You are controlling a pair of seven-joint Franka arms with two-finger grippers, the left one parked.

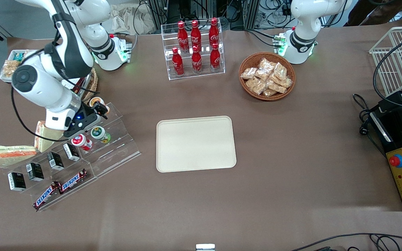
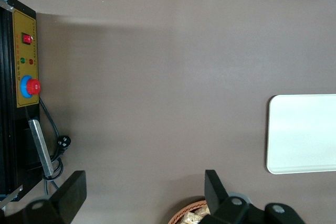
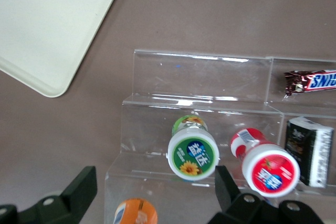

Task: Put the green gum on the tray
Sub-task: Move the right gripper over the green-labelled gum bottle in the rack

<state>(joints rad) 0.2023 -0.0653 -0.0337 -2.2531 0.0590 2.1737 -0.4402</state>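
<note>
My gripper [image 3: 152, 192] has black fingers. The green gum [image 3: 192, 152] has a white lid with a green label, white letters and a yellow flower. At its 3 o'clock, the red gum [image 3: 268, 169] has a white lid with a red label. The orange gum [image 3: 135, 212] is orange. The tray [image 1: 195, 143] is plain cream, on a brown table [image 1: 291, 157].

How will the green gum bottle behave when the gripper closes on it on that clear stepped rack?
The green gum looks like a rigid round plastic bottle, so it probably won't deform. Its smooth curved body may slip or twist in the open gripper poised above it. It stands close beside the red-lidded bottle on a narrow step of the rack, so a nudge could topple either.
</note>
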